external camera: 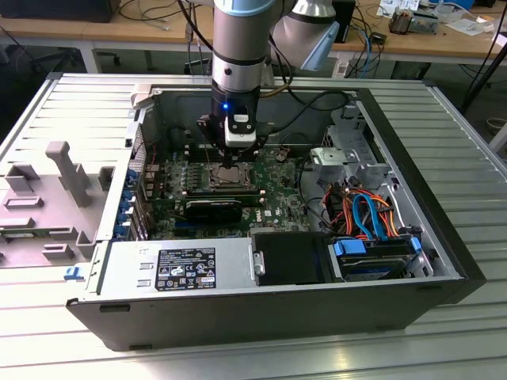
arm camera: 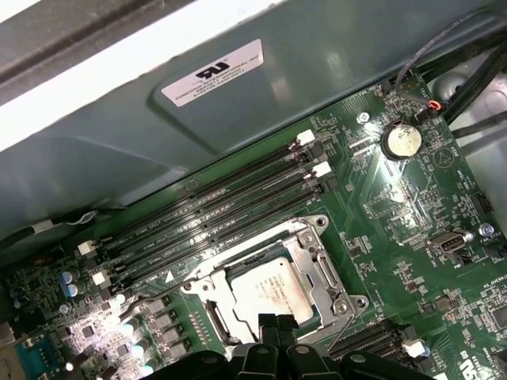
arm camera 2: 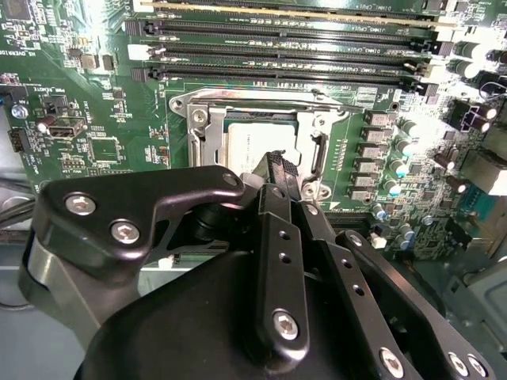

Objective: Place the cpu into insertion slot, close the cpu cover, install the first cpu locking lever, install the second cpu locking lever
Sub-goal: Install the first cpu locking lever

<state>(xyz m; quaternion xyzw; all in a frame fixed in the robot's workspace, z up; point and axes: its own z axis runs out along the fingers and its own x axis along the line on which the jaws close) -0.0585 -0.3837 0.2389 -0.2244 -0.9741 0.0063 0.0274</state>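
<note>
First wrist view | we find the gripper (arm camera: 275, 323), fingers pressed together and gripping nothing, at the rim of the insertion slot (arm camera: 204, 294) | cpu (arm camera: 273, 286) seated mid-way across the motherboard (arm camera: 412, 198), cpu cover (arm camera: 310, 265) down over it, likely pinning it flat.

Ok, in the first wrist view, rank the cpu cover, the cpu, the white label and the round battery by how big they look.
1. cpu cover, largest
2. cpu and white label: too close to rank, and the cpu is partly hidden
3. round battery, smallest
</note>
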